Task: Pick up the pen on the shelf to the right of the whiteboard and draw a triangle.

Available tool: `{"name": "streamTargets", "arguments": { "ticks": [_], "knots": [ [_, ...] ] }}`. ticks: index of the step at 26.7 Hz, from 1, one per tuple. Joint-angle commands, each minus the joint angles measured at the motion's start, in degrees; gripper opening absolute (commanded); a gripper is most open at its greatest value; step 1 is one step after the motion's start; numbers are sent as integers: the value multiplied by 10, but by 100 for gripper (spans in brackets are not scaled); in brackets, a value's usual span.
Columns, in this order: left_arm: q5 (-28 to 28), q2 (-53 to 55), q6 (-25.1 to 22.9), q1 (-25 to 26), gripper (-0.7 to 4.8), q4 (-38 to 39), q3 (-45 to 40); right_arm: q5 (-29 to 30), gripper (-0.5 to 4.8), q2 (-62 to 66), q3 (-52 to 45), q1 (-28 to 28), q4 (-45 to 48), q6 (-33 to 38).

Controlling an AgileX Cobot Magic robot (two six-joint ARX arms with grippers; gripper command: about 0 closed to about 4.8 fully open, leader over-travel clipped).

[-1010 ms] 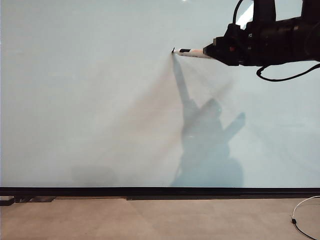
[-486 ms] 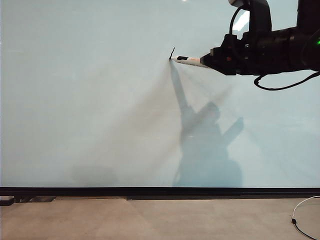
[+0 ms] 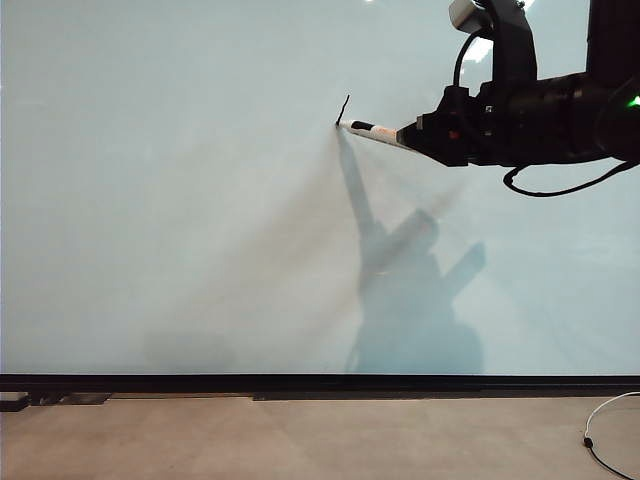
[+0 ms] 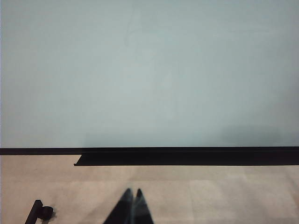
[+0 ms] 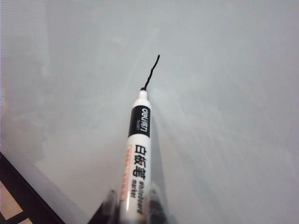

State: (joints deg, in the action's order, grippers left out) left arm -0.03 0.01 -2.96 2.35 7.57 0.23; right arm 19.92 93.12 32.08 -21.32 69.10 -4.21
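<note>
While the left gripper [image 4: 132, 205] rests clenched below the whiteboard [image 3: 180, 200] edge, the right gripper [image 5: 133, 205] grasps the pen [image 5: 136, 156] mid-board.

1. Floor [image 3: 300, 440]: beige, matte, running along the bottom of the exterior view.
2. White cable [image 3: 605, 425] loops on the floor at far right.
3. Small black fitting [image 4: 39, 212] on the floor, seen by the left wrist camera.
4. Lighting: soft and even; bright glare spot at top right.
</note>
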Motion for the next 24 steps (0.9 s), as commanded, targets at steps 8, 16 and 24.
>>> {"name": "streamTargets", "arguments": {
  "ticks": [8,16,24],
  "knots": [
    [2,0,0,0,-5,-3,2,-2,-4,33,15,-7,19,3],
    [2,0,0,0,-5,-3,2,2,-4,76,48,-18,15,12],
    [2,0,0,0,-5,-3,2,4,-4,109,67,-27,14,14]
  ]
}}
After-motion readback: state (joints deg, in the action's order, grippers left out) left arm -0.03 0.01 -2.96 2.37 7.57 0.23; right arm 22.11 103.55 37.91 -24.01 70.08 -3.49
